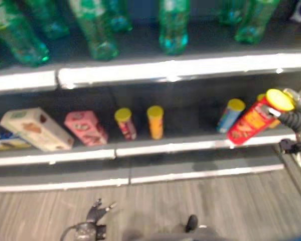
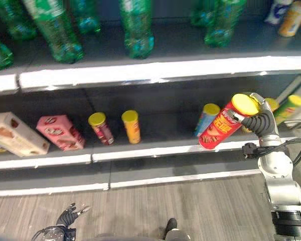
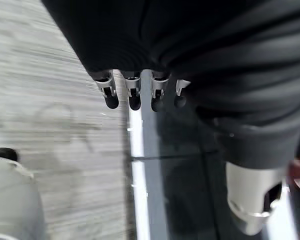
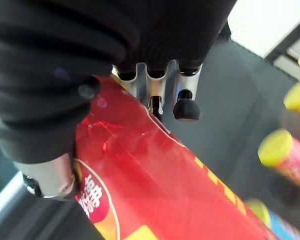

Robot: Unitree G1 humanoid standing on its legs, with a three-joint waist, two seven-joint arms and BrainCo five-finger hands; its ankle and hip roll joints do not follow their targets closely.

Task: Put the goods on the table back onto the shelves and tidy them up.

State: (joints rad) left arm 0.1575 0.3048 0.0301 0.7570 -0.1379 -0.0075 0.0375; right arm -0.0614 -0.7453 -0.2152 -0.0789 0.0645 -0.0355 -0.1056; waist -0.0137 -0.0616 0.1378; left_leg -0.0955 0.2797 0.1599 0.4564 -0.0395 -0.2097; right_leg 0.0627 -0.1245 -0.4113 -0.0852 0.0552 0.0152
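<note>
My right hand [image 2: 258,120] is shut on a red chip can [image 2: 220,128] with a yellow lid. It holds the can tilted, base down, at the front edge of the lower shelf [image 2: 155,150] on the right side. In the right wrist view my fingers [image 4: 185,107] and thumb wrap the red can [image 4: 165,185]. A blue can [image 2: 206,118] with a yellow lid stands just to the left of the held can. My left hand [image 2: 67,217] hangs low over the floor at the lower left, and its fingers [image 3: 132,95] are straight and hold nothing.
The lower shelf also carries a dark red can [image 2: 100,128], an orange can [image 2: 131,126], a pink box [image 2: 60,132] and a beige box [image 2: 17,134]. A green can [image 2: 287,108] stands at far right. Several green bottles [image 2: 137,25] line the upper shelf.
</note>
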